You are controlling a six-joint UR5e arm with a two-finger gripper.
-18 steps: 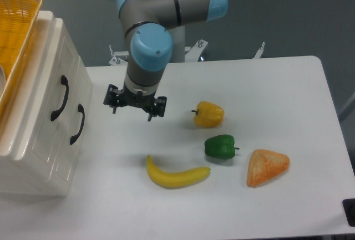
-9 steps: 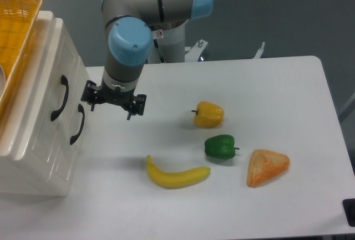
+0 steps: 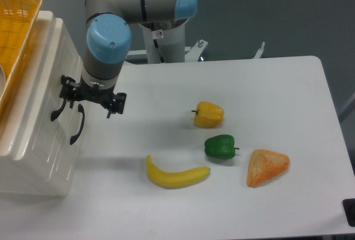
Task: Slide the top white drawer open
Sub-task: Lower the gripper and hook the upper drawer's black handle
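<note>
At nine o'clock on the tabletop, the end effector hangs right against the cabinet front, its fingers spread on either side of the wrist; they are released and not clenched on anything, though the left finger overlaps the handle in the view. That black handle belongs to the top drawer, which sits closed, flush in the cabinet. Just below, toward six o'clock, is the lower handle, very near the fingers. My worry is that the pull catches the lower handle, or both, opening the wrong drawer. A shallow hook on the curved handle could slip off. Pulling off-axis might drag the whole cabinet and upset the basket on top. Banana and peppers at three to four o'clock lie well apart from the pull path
</note>
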